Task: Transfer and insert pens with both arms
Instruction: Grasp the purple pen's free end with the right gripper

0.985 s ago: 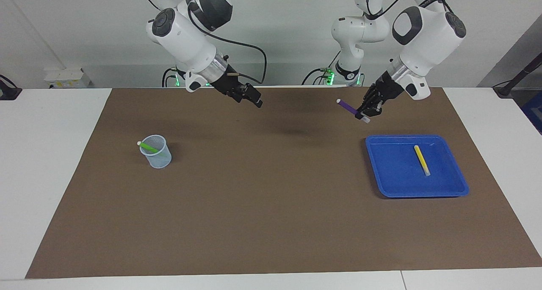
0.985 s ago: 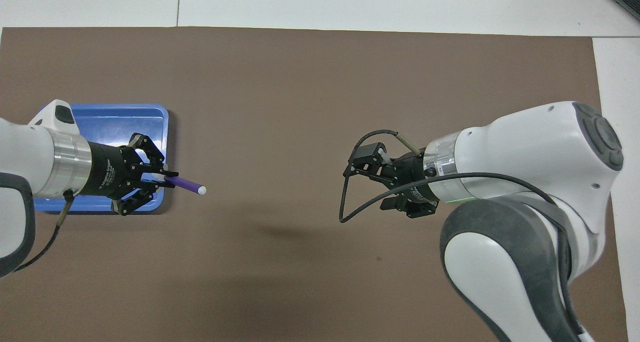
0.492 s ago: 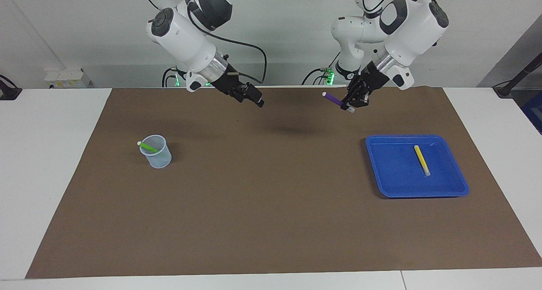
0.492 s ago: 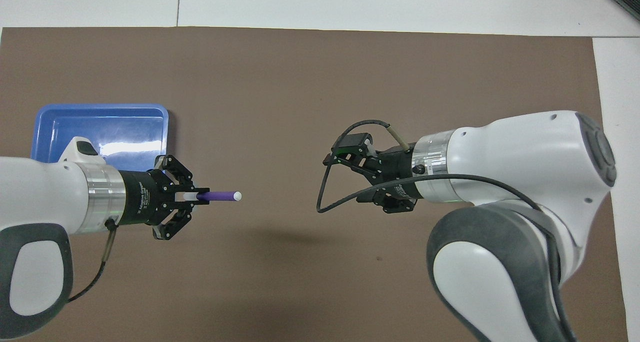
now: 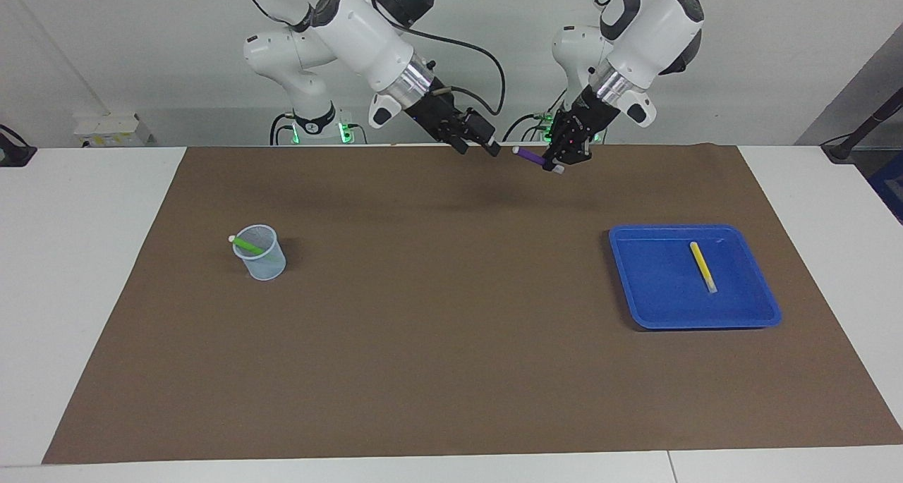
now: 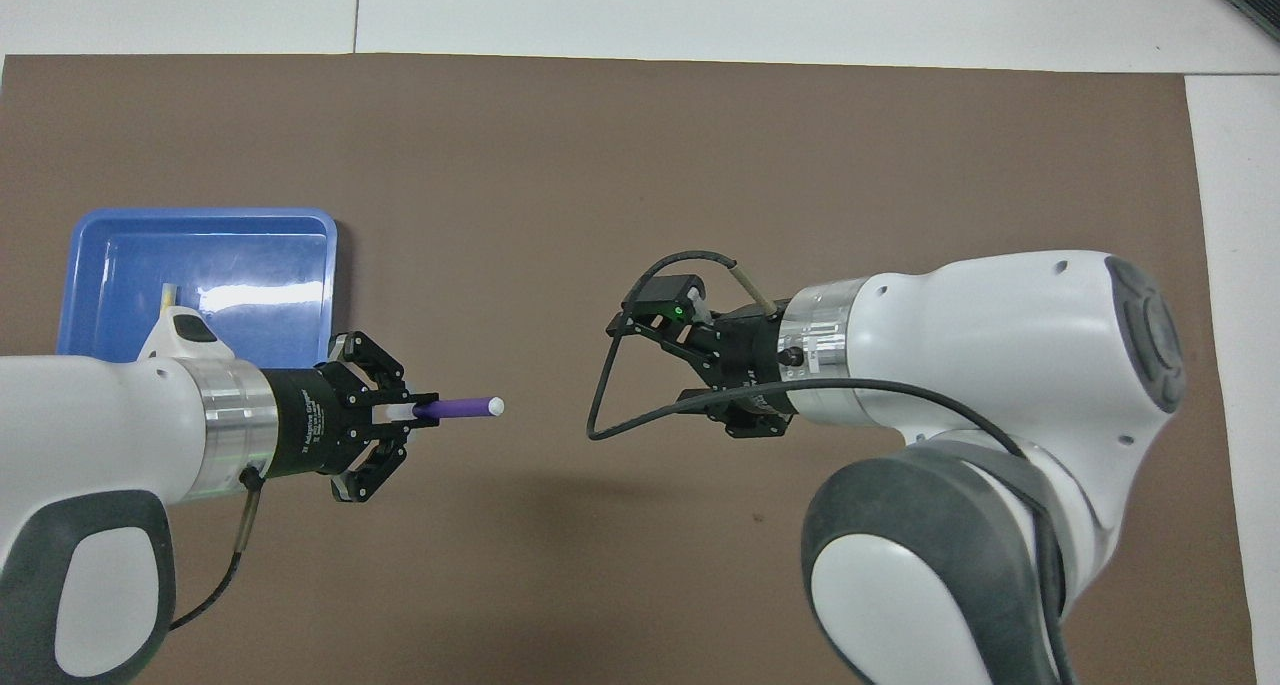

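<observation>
My left gripper (image 5: 554, 163) (image 6: 410, 411) is shut on the pale end of the purple pen (image 5: 530, 156) (image 6: 459, 406). It holds the pen level in the air over the mat, near the robots' edge, with the free tip pointing at my right gripper (image 5: 480, 147) (image 6: 650, 365). The right gripper is open and faces that tip across a short gap, holding nothing. The green pen (image 5: 246, 243) leans in a clear mesh cup (image 5: 262, 256) on the right arm's side of the table. The yellow pen (image 5: 702, 266) (image 6: 168, 294) lies in the blue tray (image 5: 638, 278) (image 6: 200, 216).
A brown mat (image 5: 451, 342) covers most of the white table. The cup is hidden under the right arm in the overhead view. The left arm's wrist covers part of the tray from above.
Both arms have swung toward the middle of the table. The left gripper carried the purple pen away from the tray, and the gap to the open right gripper has narrowed.
</observation>
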`<action>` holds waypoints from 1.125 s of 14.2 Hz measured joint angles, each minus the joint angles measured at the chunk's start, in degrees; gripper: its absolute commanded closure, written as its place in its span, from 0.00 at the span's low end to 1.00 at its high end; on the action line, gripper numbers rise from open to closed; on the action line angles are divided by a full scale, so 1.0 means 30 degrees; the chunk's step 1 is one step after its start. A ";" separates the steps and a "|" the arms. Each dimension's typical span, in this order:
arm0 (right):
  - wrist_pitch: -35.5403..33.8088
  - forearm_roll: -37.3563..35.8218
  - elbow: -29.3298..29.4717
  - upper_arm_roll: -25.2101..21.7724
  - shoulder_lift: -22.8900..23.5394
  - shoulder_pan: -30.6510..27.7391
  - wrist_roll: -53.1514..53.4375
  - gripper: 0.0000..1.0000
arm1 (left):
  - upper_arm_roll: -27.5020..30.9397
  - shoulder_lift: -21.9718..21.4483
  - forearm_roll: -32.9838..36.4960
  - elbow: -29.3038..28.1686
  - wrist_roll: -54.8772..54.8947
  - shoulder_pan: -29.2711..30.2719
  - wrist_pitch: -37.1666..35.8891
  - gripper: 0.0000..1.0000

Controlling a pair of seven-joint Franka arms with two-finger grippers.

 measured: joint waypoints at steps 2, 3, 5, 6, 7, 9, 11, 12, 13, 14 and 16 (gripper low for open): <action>0.1905 0.0000 -0.0067 0.0012 0.0272 0.1214 0.1017 0.01 | 0.0000 0.0000 -0.0226 -0.0010 -0.0047 -0.0009 0.0080 1.00; 0.2701 0.0000 -0.0100 0.0019 0.0503 0.1792 0.1243 0.01 | -0.0005 -0.0001 -0.0263 -0.0013 -0.0053 -0.0033 0.0092 1.00; 0.3548 0.0000 -0.0140 0.0034 0.0907 0.2534 0.1462 0.03 | -0.0010 -0.0021 -0.0299 -0.0057 -0.0072 -0.0141 0.0122 1.00; 0.3619 0.0000 -0.0175 0.0034 0.1021 0.2617 0.1463 0.05 | -0.0009 -0.0043 -0.0310 -0.0106 -0.0093 -0.0220 0.0180 1.00; 0.3620 0.0001 -0.0259 0.0016 0.1050 0.2600 0.1462 0.12 | -0.0011 -0.0083 -0.0322 -0.0171 -0.0106 -0.0282 0.0230 1.00; 0.3620 0.0001 -0.0446 -0.0038 0.1047 0.2578 0.1462 0.23 | -0.0011 -0.0192 -0.0331 -0.0304 -0.0113 -0.0318 0.0282 1.00; 0.3620 0.0001 -0.0654 -0.0034 0.1046 0.2604 0.1415 0.26 | -0.0010 -0.0273 -0.0375 -0.0373 -0.0127 -0.0320 0.0302 1.00; 0.3620 0.0001 -0.0752 -0.0026 0.1046 0.2689 0.1396 0.27 | -0.0010 -0.0285 -0.0405 -0.0383 -0.0129 -0.0320 0.0307 1.00; 0.3620 0.0001 -0.0841 -0.0017 0.1046 0.2829 0.1392 0.28 | -0.0010 -0.0294 -0.0425 -0.0385 -0.0130 -0.0320 0.0309 1.00; 0.3620 0.0001 -0.0903 -0.0006 0.1047 0.2960 0.1392 0.31 | -0.0010 -0.0311 -0.0442 -0.0390 -0.0131 -0.0320 0.0309 1.00; 0.3621 0.0001 -0.0950 -0.0004 0.1046 0.3066 0.1393 0.39 | -0.0010 -0.0346 -0.0473 -0.0407 -0.0131 -0.0320 0.0309 1.00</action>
